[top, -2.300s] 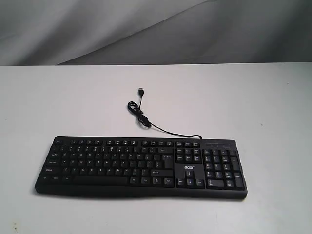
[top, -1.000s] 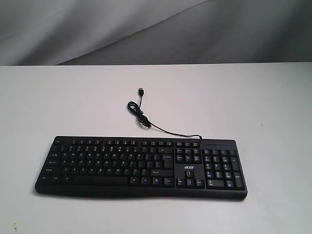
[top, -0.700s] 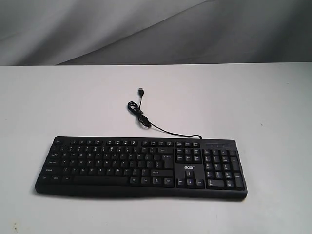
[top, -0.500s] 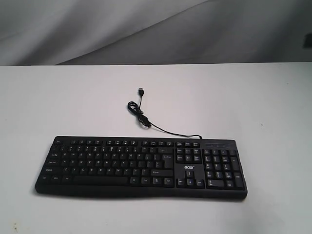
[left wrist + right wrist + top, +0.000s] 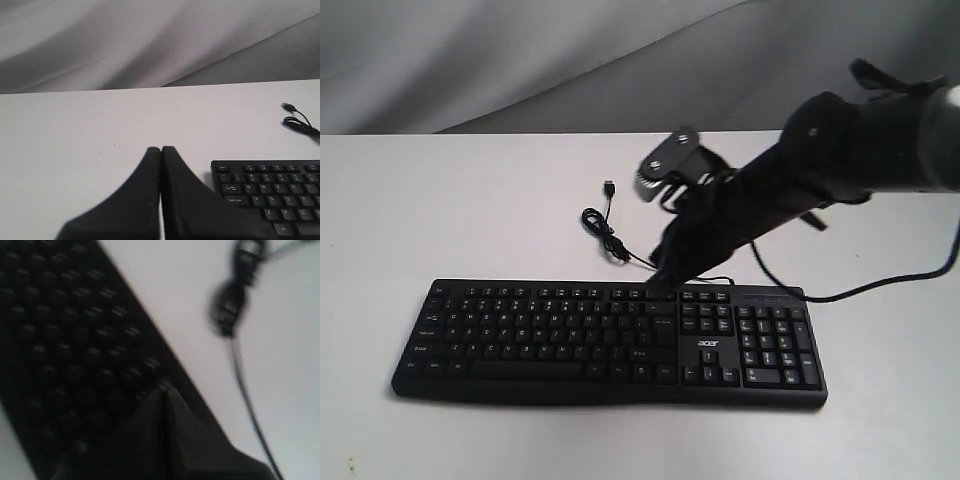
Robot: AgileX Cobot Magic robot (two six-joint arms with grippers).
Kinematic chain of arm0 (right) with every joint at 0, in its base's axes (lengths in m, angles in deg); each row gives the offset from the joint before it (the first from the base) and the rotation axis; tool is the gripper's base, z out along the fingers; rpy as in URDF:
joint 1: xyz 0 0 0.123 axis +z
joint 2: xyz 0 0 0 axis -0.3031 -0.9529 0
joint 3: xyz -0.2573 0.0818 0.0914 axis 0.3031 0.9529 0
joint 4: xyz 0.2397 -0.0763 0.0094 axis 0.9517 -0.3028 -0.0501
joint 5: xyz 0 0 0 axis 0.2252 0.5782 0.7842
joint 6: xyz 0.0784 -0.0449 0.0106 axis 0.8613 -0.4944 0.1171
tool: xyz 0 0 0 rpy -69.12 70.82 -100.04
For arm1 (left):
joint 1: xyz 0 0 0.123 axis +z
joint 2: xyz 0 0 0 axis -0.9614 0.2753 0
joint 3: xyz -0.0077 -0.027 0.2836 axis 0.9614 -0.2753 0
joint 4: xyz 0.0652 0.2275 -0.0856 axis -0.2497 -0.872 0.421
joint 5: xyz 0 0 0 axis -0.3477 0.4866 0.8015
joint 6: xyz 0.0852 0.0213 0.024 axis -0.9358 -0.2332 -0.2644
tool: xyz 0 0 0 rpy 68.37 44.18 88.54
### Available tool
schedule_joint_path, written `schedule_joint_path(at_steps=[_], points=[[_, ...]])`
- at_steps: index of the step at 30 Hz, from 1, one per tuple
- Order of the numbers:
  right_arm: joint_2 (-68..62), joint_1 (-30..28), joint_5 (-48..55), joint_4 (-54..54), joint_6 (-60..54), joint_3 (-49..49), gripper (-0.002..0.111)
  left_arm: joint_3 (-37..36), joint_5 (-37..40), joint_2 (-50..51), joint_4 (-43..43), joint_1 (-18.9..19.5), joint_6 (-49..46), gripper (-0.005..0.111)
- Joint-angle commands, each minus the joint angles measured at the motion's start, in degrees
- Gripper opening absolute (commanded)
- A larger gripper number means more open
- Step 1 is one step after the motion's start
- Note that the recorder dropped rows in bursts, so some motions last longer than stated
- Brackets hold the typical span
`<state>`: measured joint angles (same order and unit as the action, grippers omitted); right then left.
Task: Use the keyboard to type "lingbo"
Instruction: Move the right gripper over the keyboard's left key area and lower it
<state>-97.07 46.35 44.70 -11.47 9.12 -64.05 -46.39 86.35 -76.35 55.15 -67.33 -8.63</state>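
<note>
The right pincer (image 5: 663, 284) is hanging closed, tip over the far edge of the keyboard (image 5: 570, 345) lying beneath it on the white table (image 5: 440, 200). The left pincer (image 5: 161, 152) is resting closed, the keyboard just beside it.

White table (image 5: 470, 200), wrinkled grey cloth backdrop (image 5: 520, 60) behind it

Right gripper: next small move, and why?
Probably bring the right gripper toward the near edge of the keyboard and slightly left in the exterior view, to the home row where L should be. Its shut tips are over the far top row.
</note>
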Motion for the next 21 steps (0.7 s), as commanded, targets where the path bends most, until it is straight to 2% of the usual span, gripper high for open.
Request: schedule_joint_path(at_steps=[1, 5, 9, 17, 21], points=[[-3.44, 5.61, 5.66, 14.29, -15.68, -5.29, 0.000, -0.28, -0.34, -0.22, 0.21, -0.27, 0.12, 0.001], [-5.03, 8.77, 0.37, 15.36, -18.33, -6.28, 0.000, -0.28, -0.34, -0.22, 0.21, -0.27, 0.12, 0.001], [-5.92, 10.11, 2.01, 14.74, -18.06, -6.13, 0.000, -0.28, -0.34, -0.22, 0.21, -0.27, 0.12, 0.001], [-8.80, 10.08, 1.44, 11.64, -16.18, -5.89, 0.000, -0.28, -0.34, -0.22, 0.21, -0.27, 0.12, 0.001], [-8.93, 9.90, 0.79, 6.30, -12.78, -5.23, 0.000, -0.28, -0.34, -0.22, 0.21, -0.27, 0.12, 0.001]])
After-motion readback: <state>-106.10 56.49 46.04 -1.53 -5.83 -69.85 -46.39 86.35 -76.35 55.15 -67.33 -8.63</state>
